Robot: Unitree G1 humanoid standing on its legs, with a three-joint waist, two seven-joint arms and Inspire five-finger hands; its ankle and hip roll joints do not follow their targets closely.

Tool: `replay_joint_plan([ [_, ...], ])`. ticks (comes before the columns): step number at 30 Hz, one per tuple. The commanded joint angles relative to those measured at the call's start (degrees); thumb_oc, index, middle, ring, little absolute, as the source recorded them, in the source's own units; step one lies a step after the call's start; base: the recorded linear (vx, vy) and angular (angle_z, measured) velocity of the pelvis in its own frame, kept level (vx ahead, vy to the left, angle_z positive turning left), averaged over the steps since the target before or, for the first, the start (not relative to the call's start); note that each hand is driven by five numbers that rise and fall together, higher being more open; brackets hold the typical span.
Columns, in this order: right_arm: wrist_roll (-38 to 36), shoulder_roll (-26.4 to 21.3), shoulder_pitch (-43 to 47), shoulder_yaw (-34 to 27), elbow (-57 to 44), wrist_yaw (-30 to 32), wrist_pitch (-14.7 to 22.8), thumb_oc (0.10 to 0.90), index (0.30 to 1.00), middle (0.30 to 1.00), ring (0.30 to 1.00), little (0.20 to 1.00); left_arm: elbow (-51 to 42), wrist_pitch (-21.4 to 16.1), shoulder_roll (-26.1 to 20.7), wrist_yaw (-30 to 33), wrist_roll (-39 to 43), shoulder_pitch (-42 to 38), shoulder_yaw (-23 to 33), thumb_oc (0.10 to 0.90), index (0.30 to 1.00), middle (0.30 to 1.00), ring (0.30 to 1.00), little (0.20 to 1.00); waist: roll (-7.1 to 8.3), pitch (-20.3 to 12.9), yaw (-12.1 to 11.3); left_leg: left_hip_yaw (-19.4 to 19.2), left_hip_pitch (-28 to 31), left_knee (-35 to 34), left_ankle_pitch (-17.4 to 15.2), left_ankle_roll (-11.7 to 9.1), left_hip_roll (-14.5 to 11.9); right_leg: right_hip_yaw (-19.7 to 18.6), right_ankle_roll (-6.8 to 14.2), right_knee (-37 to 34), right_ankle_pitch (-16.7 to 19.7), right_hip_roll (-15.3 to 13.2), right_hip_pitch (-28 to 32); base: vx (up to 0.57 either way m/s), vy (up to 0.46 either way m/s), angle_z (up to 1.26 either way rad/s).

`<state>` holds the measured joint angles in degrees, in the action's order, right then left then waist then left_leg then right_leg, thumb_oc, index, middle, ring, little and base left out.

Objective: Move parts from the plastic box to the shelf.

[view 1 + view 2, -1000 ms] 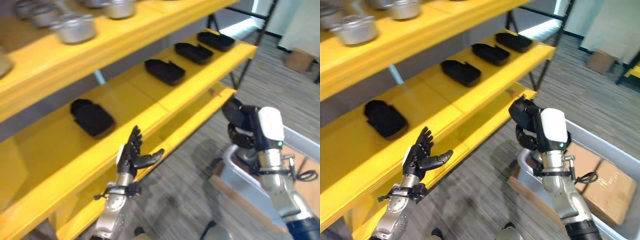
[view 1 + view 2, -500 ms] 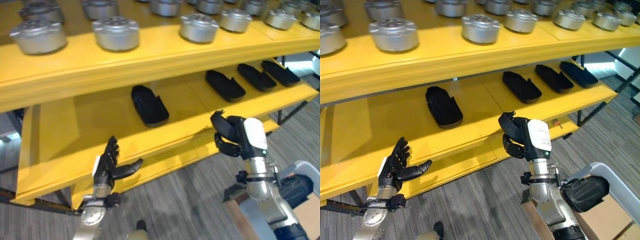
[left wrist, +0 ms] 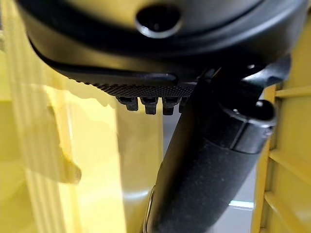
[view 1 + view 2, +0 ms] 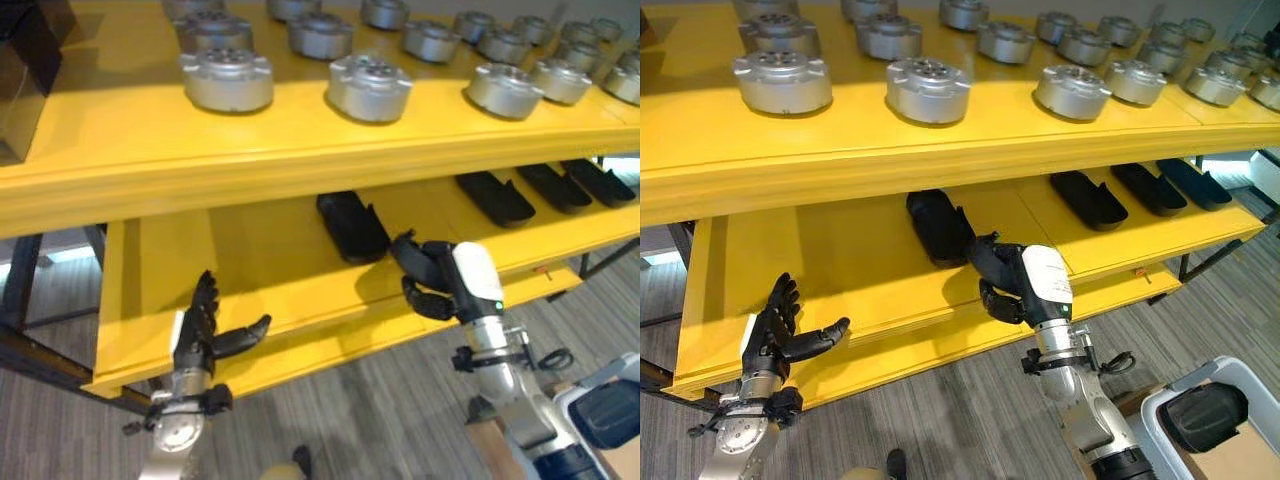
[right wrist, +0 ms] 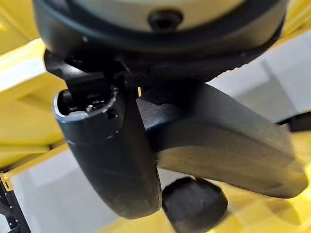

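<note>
Right hand [image 4: 1012, 285] is up at the front edge of the middle board of the yellow shelf [image 4: 840, 270], fingers curled round a dark part [image 5: 228, 155]; its shape is hard to make out behind the thumb. More black parts [image 4: 938, 226] lie along that board, silver round castings [image 4: 928, 89] on the board above. Left hand [image 4: 775, 335] hovers low beside the shelf, fingers straight and spread. Plastic box [image 4: 1160, 420] is cut off at the corner, a dark part [image 4: 1205, 415] inside. No readable writing.
</note>
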<state>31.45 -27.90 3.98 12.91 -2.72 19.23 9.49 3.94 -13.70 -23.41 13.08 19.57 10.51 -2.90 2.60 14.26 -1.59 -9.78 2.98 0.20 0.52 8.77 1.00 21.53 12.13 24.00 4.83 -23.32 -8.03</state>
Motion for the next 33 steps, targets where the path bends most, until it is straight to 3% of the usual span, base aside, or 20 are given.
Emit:
replay_joint_plan([
  [1, -0.5, -2.7, 9.0, -4.1, -5.0, 3.5, 2.9, 0.4, 0.3, 0.3, 0.3, 0.3, -7.1, -5.6, -0.4, -0.3, -2.6, -3.8, 0.9, 0.9, 1.0, 1.0, 1.0, 1.0, 1.35, -2.6, 1.1, -1.2, 4.6, -2.4, -2.9, -6.2, -2.3, -1.9, -1.3, -7.2, 6.6, 3.1, -2.2, -0.01, -0.111, 0.18],
  [6, -0.9, -3.3, 6.4, -6.0, -5.8, 3.3, 3.5, 0.4, 0.3, 0.3, 0.3, 0.3, -6.5, -5.7, 0.9, -1.1, -2.3, -3.9, 0.0, 0.9, 1.0, 1.0, 1.0, 1.0, 2.59, -4.3, 1.6, -0.9, 3.7, -1.6, -2.8, -7.8, -2.8, -2.3, -1.5, -15.1, 5.3, 6.3, 3.2, 0.03, -0.133, 0.5],
  [13, -1.7, -3.5, 4.8, -7.5, -6.5, 3.5, 4.5, 0.4, 0.3, 0.3, 0.3, 0.3, -7.0, -5.5, 1.2, -1.5, -2.0, -1.8, 0.9, 0.9, 1.0, 1.0, 1.0, 1.0, 3.15, -6.5, 1.7, -1.8, 4.1, -1.4, -2.7, -9.4, -5.6, -0.4, -1.9, -17.4, 2.8, 8.0, 6.1, 0.07, -0.146, 0.09],
  [25, -1.8, -3.3, 2.9, -9.9, -9.2, 4.6, 5.4, 0.4, 0.3, 0.3, 0.3, 0.3, -7.7, -5.3, 2.2, -2.2, -1.6, -0.7, 0.6, 0.9, 1.0, 1.0, 1.0, 1.0, 2.48, -8.1, 2.2, -3.5, 5.9, -3.1, -1.5, -10.9, -8.0, -0.9, -2.7, -20.2, 1.8, 10.7, 8.4, 0.02, -0.075, -0.07],
  [33, -1.7, -3.6, 4.2, -10.3, -10.8, 5.4, 6.3, 0.4, 0.3, 0.3, 0.3, 0.3, -7.8, -5.5, 2.6, -2.2, -1.6, -0.7, 0.7, 0.9, 1.0, 1.0, 1.0, 1.0, 2.57, -8.3, 2.3, -4.5, 7.1, -4.2, -1.2, -10.8, -8.0, -2.0, -2.6, -20.6, 2.7, 11.0, 8.9, -0.01, -0.001, -0.09],
])
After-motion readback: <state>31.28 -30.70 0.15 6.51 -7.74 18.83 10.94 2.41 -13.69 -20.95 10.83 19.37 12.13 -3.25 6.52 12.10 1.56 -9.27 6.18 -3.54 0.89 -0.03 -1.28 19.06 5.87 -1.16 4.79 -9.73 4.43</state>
